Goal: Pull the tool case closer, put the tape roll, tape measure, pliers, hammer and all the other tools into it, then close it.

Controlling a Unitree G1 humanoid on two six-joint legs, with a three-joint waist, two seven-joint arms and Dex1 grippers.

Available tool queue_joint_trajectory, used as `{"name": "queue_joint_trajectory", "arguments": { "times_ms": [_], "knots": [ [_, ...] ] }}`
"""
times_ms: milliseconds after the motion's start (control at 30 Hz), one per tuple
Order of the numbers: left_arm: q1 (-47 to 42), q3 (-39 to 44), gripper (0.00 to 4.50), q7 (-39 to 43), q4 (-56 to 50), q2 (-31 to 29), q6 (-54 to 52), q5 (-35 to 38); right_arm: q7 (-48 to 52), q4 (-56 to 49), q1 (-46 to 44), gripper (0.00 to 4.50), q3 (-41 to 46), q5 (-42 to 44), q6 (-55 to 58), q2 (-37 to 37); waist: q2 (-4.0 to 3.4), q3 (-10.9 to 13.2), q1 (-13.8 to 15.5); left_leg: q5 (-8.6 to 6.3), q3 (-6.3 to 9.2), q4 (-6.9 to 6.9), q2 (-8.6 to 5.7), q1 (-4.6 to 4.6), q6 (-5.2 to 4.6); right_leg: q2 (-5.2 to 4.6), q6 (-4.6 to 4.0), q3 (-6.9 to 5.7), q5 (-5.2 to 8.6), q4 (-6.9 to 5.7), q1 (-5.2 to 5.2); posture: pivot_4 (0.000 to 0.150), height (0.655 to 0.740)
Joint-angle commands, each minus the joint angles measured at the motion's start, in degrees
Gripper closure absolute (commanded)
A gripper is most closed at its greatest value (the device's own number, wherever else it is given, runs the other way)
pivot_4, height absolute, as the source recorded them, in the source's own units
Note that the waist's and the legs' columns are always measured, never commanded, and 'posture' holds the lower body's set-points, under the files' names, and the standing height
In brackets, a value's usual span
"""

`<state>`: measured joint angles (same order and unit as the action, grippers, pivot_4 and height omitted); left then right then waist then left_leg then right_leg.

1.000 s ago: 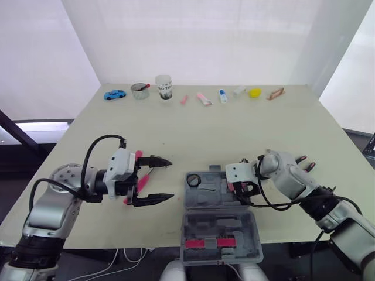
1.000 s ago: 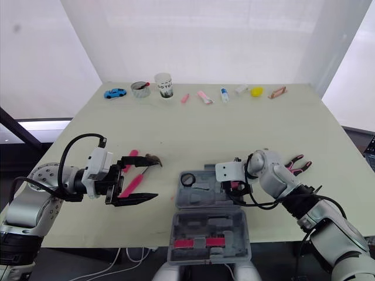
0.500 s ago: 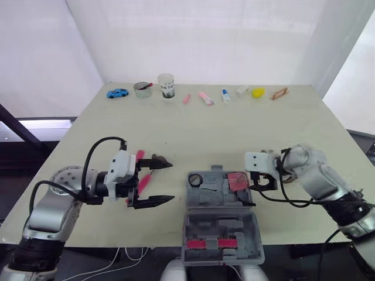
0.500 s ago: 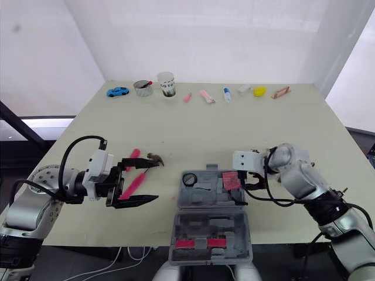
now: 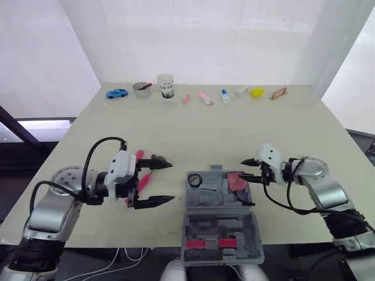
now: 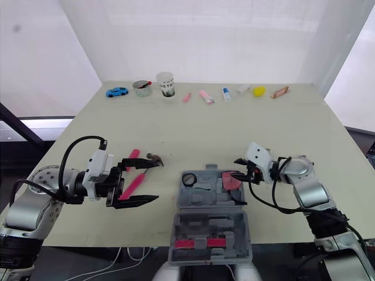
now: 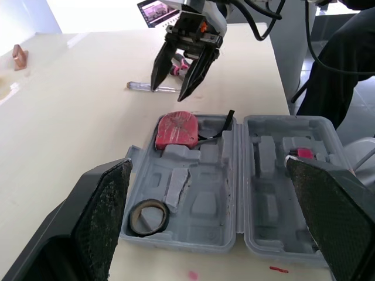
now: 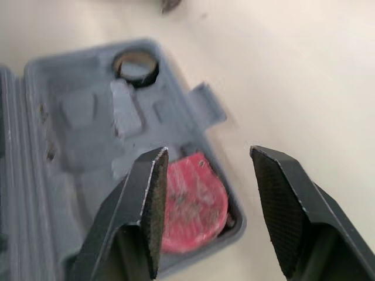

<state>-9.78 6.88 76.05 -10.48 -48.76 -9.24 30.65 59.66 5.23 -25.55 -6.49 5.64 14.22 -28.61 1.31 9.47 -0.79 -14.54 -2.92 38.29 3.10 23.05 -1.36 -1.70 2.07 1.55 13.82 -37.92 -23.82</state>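
The pale desk (image 5: 234, 129) takes up most of what's in front of me. The grey tool case (image 5: 217, 198) lies open and flat at the middle of the front edge, its two halves hinged side by side. One half sits right on the edge and the other lies further in. The half on the edge holds a pink-and-black piece (image 5: 215, 243) in its moulding.

The left gripper (image 5: 170, 181) hangs over the desk to the left of the case. Its two black fingers are spread wide and hold nothing. The right gripper (image 5: 245, 169) sits at the right end of the case's inner half, fingers parted and empty, tips just over the tray.

A hammer (image 6: 137, 178) with a pink handle lies on the desk beneath the left gripper, its dark head toward the case. A shorter pink-handled tool (image 6: 131, 156) lies just beside it. I can't tell what that one is.

The red tape measure (image 8: 190, 202) rests in the right-hand pocket of the inner half, directly below the right gripper's fingers. The tape roll (image 7: 148, 215) sits in the round recess at the opposite, left end of that half. A slim silvery tool (image 7: 151, 88) lies on the desk just beyond the case's right end.

Along the far edge runs a row of small things. It starts with a blue toy car (image 5: 115, 93), a tin (image 5: 140, 90) and a cup (image 5: 165, 86), then some pink bits (image 5: 204, 98) and a yellow lump (image 5: 255, 92).
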Motion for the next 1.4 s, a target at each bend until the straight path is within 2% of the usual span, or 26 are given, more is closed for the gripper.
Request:
{"name": "queue_joint_trajectory", "arguments": {
  "times_ms": [33, 367, 700, 933, 1200, 1267, 1400],
  "knots": [
    [-0.82, 0.96, 0.0, 0.38, -0.51, -0.08, 0.69, 0.58, -1.4, 3.17, 0.67, 2.29, 2.73, 3.34, -8.02, 2.57, 0.0, 0.0, -0.01, 0.0, -0.01, 0.0, 0.0, 0.0, 0.0, 0.0, 0.0, 0.01, 0.0, 0.0, 0.0, 0.15, 0.74],
    [-0.6, 1.46, 0.0, 0.52, -0.4, -0.29, 0.7, 0.59, 4.63, 16.65, 0.52, 2.29, 2.9, 8.73, -19.78, 6.58, -0.02, 0.01, -0.04, 0.0, -0.01, 0.0, 0.0, -0.03, 0.0, 0.0, -0.01, 0.01, 0.0, -0.02, 0.01, 0.15, 0.74],
    [-0.22, 1.84, 0.0, 0.33, -0.75, -0.76, 0.66, 0.41, 4.68, 32.6, -1.42, 2.29, 1.34, 4.96, -28.24, 8.58, -0.02, 0.01, -0.12, 0.0, -0.01, 0.0, 0.0, -0.04, 0.0, 0.0, -0.01, 0.03, 0.0, -0.03, 0.02, 0.15, 0.74],
    [0.15, 2.08, 0.0, -0.04, -1.28, -0.91, 0.44, 0.55, 0.41, 42.1, -1.95, 2.29, -2.21, -1.94, -27.78, 8.61, 0.08, -0.08, -0.18, 0.0, -0.03, 0.0, 0.01, -0.25, 0.0, 0.0, -0.08, 0.06, 0.04, -0.03, 0.2, 0.15, 0.74],
    [0.71, 2.33, 0.0, -0.51, -1.29, -0.65, 0.19, 0.72, -2.32, 46.64, -0.37, 2.29, -6.92, -7.25, -24.82, 9.1, 0.69, -0.94, -0.26, 0.0, -0.02, -0.03, 0.08, -0.75, 0.0, 0.0, -0.13, 0.06, 0.07, -0.03, 0.57, 0.15, 0.74],
    [1.28, 2.7, 0.0, -0.72, -1.51, -0.7, -0.1, 0.98, -2.62, 46.39, 0.16, 2.29, -6.79, -6.95, -24.17, 9.09, 0.79, -1.1, -0.25, -0.01, 0.0, -0.15, 0.1, -1.3, 0.0, -0.04, -0.2, 0.08, 0.12, 0.06, 1.09, 0.15, 0.74],
    [2.98, 3.73, 0.0, -1.63, -2.17, -0.19, -0.94, 1.53, -4.28, 42.32, 1.22, 2.29, -4.67, -4.73, -23.29, 8.58, 0.86, -1.38, -0.19, -0.01, 0.16, -0.18, 0.19, -1.41, 0.01, -0.21, -0.22, 0.07, 0.14, 0.06, 1.13, 0.15, 0.74]
  ]
}}
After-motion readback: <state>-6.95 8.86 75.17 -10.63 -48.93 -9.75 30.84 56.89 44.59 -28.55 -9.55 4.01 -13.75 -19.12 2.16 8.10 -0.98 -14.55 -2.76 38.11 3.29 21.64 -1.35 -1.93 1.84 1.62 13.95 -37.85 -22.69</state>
